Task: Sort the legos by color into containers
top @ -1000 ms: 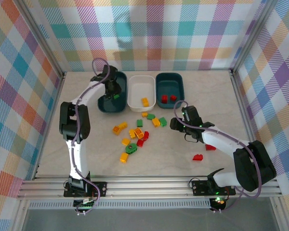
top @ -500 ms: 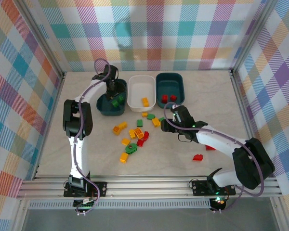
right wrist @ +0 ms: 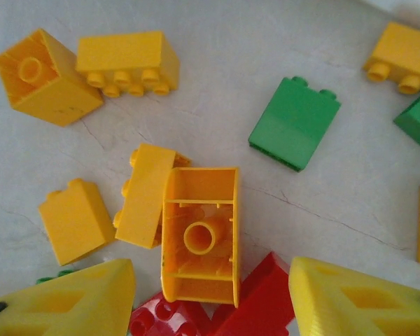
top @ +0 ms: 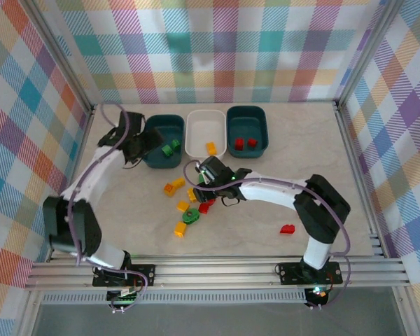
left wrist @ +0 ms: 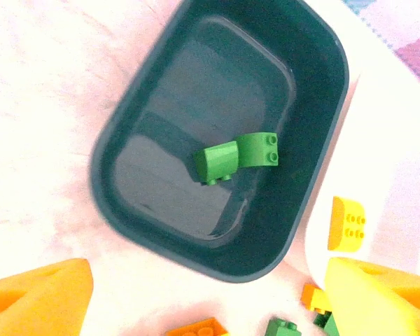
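My left gripper [top: 140, 145] hangs open and empty just left of the left teal tub [top: 154, 155], where two green legos [left wrist: 217, 162] lie side by side. The white tub [top: 205, 124] holds a yellow lego [top: 211, 148]. Two red legos [top: 245, 143] sit in the right teal tub [top: 247, 115]. My right gripper [right wrist: 210, 301] is open low over the loose pile. Its fingertips [right wrist: 70, 301] stand either side of an upside-down yellow lego [right wrist: 199, 234] that rests against red legos [right wrist: 259, 301], without touching it. More yellow legos [right wrist: 129, 61] and a green lego [right wrist: 294, 122] lie beyond.
A lone red lego [top: 288, 228] lies at the front right. More loose legos [top: 179, 228] trail toward the front from the pile. My right arm [top: 273, 189] stretches across the middle of the table. Checked walls close in the sides and back, with a metal rail [top: 210, 269] along the front.
My left gripper has opened, left a green lego in the left teal tub and drawn back to the left of it. My right arm has swung left to the pile.
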You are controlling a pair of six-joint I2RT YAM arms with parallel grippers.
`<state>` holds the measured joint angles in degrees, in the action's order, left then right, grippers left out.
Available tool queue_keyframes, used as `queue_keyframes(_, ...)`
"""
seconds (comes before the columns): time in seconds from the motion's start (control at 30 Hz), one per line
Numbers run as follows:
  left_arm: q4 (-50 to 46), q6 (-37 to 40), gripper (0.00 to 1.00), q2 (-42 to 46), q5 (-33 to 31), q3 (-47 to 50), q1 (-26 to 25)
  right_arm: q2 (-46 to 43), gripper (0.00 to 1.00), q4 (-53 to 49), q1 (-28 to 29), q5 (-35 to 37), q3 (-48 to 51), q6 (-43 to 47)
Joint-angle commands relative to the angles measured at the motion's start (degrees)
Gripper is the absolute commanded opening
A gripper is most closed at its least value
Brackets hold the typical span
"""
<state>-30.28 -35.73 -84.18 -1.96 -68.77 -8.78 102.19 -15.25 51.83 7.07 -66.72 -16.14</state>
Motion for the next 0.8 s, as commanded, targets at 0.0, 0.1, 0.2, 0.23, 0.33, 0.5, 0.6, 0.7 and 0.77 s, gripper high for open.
queue_keyframes(0.0, 2.4, -3.2, 0.86, 4.8, 3.1, 10.0, 0.9, 2.7, 0.61, -5.2, -0.1, 1.2, -3.5, 2.4)
queue_keyframes(0.1, 4.2, -4.3, 0.86, 11.6, 4.5, 19.2, 0.9, 4.4, 0.62, -5.6, 0.0, -1.2, -4.0, 3.8)
queue_keyframes(0.2, 4.4, -4.5, 0.86, 17.3, 4.9, 25.6, 0.9, 6.1, 0.61, -6.4, 0.0, -1.1, -5.0, 4.2)
queue_keyframes(0.23, 4.0, -4.4, 0.86, 18.7, 4.6, 26.9, 0.9, 6.3, 0.61, -6.1, 0.0, -1.2, -5.0, 4.3)
queue_keyframes(0.33, 3.1, -3.9, 0.88, 22.3, 2.8, 29.4, 0.8, 6.9, 0.61, -5.4, 0.0, -2.6, -5.6, 4.5)
queue_keyframes(0.5, 2.8, -3.8, 0.9, 24.1, 0.9, 30.0, 0.8, 6.1, 0.62, -5.2, 0.2, -2.3, -6.2, 4.1)
queue_keyframes(0.6, 3.4, -4.0, 0.9, 22.9, 1.5, 29.8, 0.8, 7.5, 0.6, -6.3, 0.2, -2.0, -7.5, 4.2)
queue_keyframes(0.7, 4.3, -4.3, 0.9, 21.5, 1.0, 29.7, 0.9, 9.1, 0.54, -6.7, 0.2, -0.4, -8.2, 4.2)
queue_keyframes(0.77, 5.1, -4.8, 0.9, 20.7, -0.2, 29.6, 0.9, 9.8, 0.5, -7.0, 0.2, 0.1, -8.7, 4.4)
